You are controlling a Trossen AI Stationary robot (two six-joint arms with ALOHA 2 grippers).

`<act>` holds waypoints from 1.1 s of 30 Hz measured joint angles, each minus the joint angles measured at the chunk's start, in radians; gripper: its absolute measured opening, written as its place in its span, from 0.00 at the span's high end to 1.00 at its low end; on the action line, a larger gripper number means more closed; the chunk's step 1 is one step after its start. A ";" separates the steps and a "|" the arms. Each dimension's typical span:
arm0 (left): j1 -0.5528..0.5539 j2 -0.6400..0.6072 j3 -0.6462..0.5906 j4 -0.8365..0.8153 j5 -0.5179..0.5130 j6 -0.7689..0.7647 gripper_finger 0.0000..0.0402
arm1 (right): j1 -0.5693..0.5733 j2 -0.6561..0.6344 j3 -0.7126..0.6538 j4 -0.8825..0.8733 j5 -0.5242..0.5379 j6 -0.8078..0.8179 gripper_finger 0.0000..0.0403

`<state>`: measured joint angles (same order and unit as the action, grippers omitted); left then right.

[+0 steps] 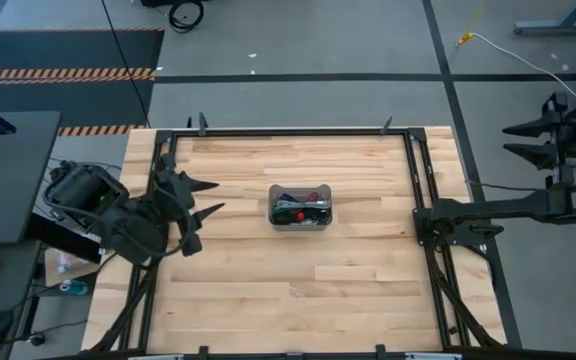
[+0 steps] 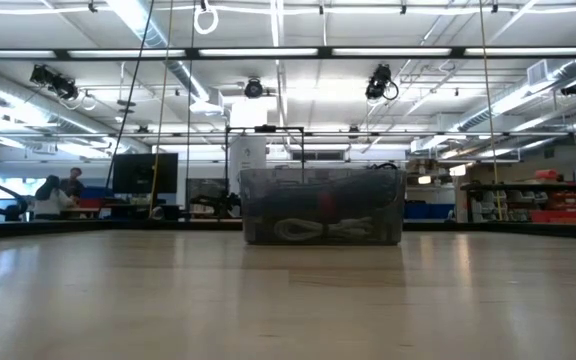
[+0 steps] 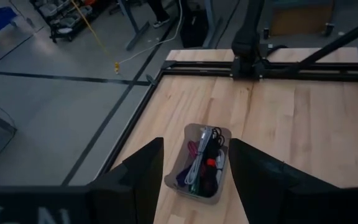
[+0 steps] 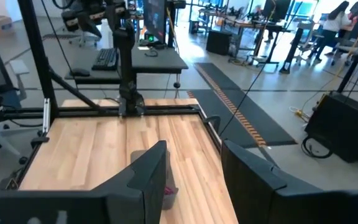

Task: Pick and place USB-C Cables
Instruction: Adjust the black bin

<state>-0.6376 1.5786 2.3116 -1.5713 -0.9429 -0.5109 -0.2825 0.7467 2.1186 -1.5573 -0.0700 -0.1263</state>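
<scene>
The USB-C cables lie bundled together inside a small translucent grey bin that stands on its base at the middle of the table. In the left wrist view I make out white, black with a red tie, purple and green cables in the bin. The low view shows a pale cable through the bin wall. My left gripper hovers open over the table's left part, pointing toward the bin. My right gripper is open, off the table's right edge, well away from the bin.
A black metal frame runs along the table's far edge and down both sides. Bare wood lies around the bin on all sides. People sit at desks in the room beyond the table.
</scene>
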 joint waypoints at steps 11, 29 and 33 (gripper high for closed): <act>0.008 0.005 -0.032 0.000 0.012 0.025 0.53 | 0.000 0.001 -0.254 0.484 -0.117 0.135 0.61; 0.005 0.001 -0.046 0.002 0.024 0.078 0.53 | 0.000 0.137 -0.376 0.668 -0.066 0.069 0.78; 0.005 0.001 -0.046 0.002 0.024 0.077 0.53 | 0.000 0.201 -0.376 0.569 -0.036 0.037 0.97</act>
<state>-0.6331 1.5799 2.2658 -1.5692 -0.9188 -0.4335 -0.2825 0.9481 1.7424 -0.9880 -0.1056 -0.0897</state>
